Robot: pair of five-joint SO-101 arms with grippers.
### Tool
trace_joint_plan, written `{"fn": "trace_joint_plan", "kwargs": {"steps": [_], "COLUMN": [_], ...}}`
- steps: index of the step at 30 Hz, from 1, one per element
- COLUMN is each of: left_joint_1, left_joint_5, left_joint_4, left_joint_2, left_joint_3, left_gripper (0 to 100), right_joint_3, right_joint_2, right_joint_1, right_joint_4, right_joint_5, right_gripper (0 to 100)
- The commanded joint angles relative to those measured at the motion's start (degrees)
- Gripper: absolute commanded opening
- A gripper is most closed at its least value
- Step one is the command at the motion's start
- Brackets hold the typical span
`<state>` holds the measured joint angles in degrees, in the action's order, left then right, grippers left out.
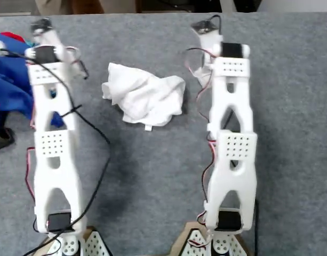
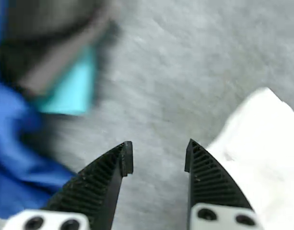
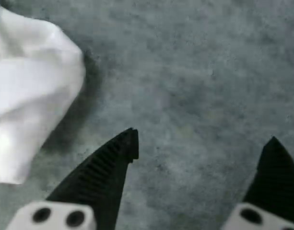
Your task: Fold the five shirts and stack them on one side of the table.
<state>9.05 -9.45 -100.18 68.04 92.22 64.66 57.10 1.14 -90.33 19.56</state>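
Two arms lie stretched up the grey counter in the high view, the left arm at the left of the frame and the right arm right of centre. Between them, in the upper middle, sits a white shirt, crumpled in a loose heap and not folded, touching neither arm. A blue shirt is bunched at the left edge, partly under the left arm, with a scrap of red cloth showing above it in the upper left corner.

The left jaws stand moderately apart with nothing between them, over bare counter. In the left wrist view the blue shirt lies to one side of them and the white shirt to the other, neither touched. Farther off are a teal patch and a dark blurred shape; what these are cannot be told.

The right jaws are spread wide and hold nothing, also over bare counter. The right wrist view shows the white shirt's edge just beside one jaw, apart from it.
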Motion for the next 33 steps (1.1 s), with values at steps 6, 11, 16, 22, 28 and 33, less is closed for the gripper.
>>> {"fn": "trace_joint_plan", "kwargs": {"steps": [6, 11, 16, 22, 28, 33], "left_joint_1": [-5.9, -9.1, -7.6, -5.2, -5.5, -5.9], "left_joint_5": [-4.5, -6.3, -9.5, -10.8, -10.4, -10.5], "left_joint_4": [1.3, 1.7, 2.0, 3.9, 3.5, 4.0], "left_joint_2": [2.8, 5.6, 7.3, 7.8, 7.9, 7.9], "left_joint_3": [1.1, 3.6, 3.7, 3.6, 3.4, 3.5], "left_gripper": [18, 1, 2, 2, 2, 2], "right_joint_3": [16.0, 14.9, 15.1, 15.1, 16.0, 20.3], "right_joint_2": [-0.7, 1.9, 7.3, 11.8, 13.3, 13.8], "right_joint_1": [13.8, 20.8, 20.1, 15.4, 6.1, -0.9], "right_joint_4": [-11.7, -10.4, -5.9, -0.4, 3.5, 5.9], "right_joint_5": [0.0, 0.0, -1.8, -1.9, -2.0, -6.0], "right_gripper": [37.2, 37.2, 36.3, 12.1, 3.2, 3.3]}}
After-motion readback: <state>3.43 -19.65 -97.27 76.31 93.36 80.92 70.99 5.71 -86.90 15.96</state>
